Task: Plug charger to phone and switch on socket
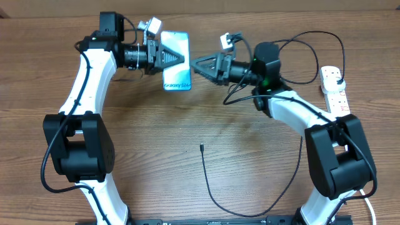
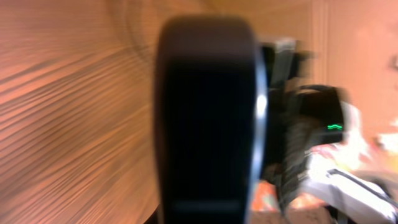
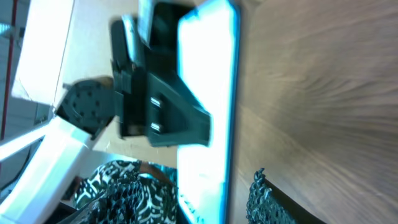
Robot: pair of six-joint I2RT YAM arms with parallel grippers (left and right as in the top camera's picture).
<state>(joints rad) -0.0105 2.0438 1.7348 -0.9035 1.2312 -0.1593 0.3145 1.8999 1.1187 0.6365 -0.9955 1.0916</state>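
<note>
Wooden table (image 1: 187,125), phone (image 2: 208,118) blurred, edges cropped

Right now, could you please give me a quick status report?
Left gripper shut on phone. Right gripper open beside it. Charger tip loose on table.

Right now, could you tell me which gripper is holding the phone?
The left gripper: it is clamped on the phone, while the right gripper is open at the opposite edge.
</note>
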